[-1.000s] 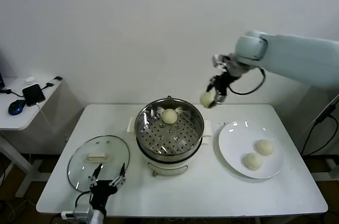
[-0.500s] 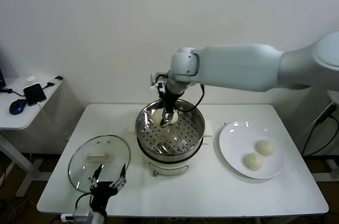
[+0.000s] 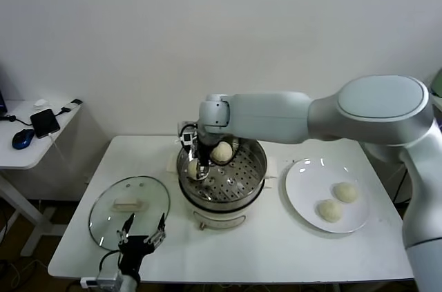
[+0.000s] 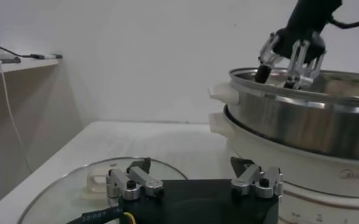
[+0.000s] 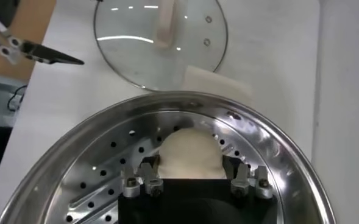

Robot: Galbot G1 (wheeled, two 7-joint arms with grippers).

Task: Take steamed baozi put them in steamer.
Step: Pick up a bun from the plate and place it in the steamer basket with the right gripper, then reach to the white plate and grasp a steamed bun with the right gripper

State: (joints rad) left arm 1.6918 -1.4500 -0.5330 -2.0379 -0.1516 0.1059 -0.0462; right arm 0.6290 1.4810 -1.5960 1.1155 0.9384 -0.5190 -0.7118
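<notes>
Right gripper (image 3: 195,168): arm reaches in from the right edge of the head view, across the frame's centre, wrist bent down into the left half of the steamer (image 3: 257,176). Its jaws stand apart on either side of a bun (image 5: 190,153) resting on the perforated tray, as the right wrist view shows; whether the fingers (image 5: 144,180) touch the dough cannot be told. In the head view this bun (image 3: 193,166) is mostly hidden behind the gripper.

Second bun (image 3: 222,152): on the tray at the steamer's far side, centre of the frame, partly covered by the arm.

Two more buns (image 3: 344,192) (image 3: 329,210): on the white plate (image 3: 297,194), lower right of the frame, apart from each other.

Left gripper (image 3: 141,235): bottom left of the head view, jaws wide open, holding nothing, poised over the near rim of the glass lid (image 3: 110,216) that lies flat on the table (image 3: 276,250).

Change from one second earlier: the right arm was then raised at upper right, carrying a bun in the air; it has swung left and down into the steamer, and its jaws are as far apart as before. Plate, lid and left gripper are unchanged.
</notes>
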